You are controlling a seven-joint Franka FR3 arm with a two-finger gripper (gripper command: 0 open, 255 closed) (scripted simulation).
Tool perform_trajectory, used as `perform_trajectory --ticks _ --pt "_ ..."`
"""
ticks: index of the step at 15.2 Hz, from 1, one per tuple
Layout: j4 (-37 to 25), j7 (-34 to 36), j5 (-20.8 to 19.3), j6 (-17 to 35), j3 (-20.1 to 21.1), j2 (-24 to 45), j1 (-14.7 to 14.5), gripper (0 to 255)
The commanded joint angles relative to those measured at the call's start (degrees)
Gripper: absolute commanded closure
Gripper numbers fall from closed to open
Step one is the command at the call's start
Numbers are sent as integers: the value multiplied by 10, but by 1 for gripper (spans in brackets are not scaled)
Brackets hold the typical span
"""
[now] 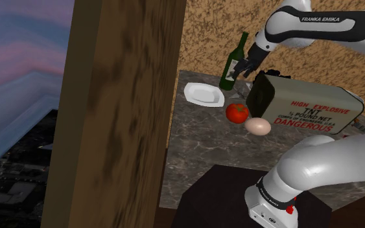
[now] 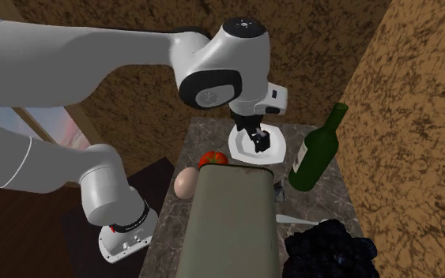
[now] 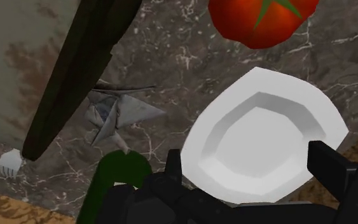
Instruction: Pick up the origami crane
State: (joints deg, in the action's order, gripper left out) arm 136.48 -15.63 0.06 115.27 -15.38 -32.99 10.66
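The origami crane (image 3: 117, 111) is a small grey folded-paper figure lying on the marble tabletop. It sits beside the edge of the olive box (image 3: 18, 63), between that box and the white plate (image 3: 266, 137). My black gripper (image 3: 250, 168) is open, its fingers (image 3: 327, 162) standing wide apart over the plate with nothing between them. The crane lies off to the side of the fingers, apart from them. In the shoulder view the gripper (image 1: 244, 67) hangs beside the green bottle (image 1: 231, 65). In the second exterior view the gripper (image 2: 260, 142) hovers just above the plate (image 2: 256, 150).
A tall olive TNT box (image 1: 304, 103) stands close to the crane. A tomato (image 1: 236, 112) and an egg (image 1: 259, 126) lie in front of the box. A fork (image 2: 292, 217) and dark grapes (image 2: 327, 249) lie beside the box. A wooden post (image 1: 116, 110) blocks the shoulder view's left.
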Motion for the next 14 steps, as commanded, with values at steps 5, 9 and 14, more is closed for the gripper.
perform_trajectory --ticks 5,9,14 --pt "-15 -34 25 75 -68 76 16 0" --pt "-33 -67 60 119 -116 133 19 0" --pt "-25 -89 82 154 -136 162 17 0"
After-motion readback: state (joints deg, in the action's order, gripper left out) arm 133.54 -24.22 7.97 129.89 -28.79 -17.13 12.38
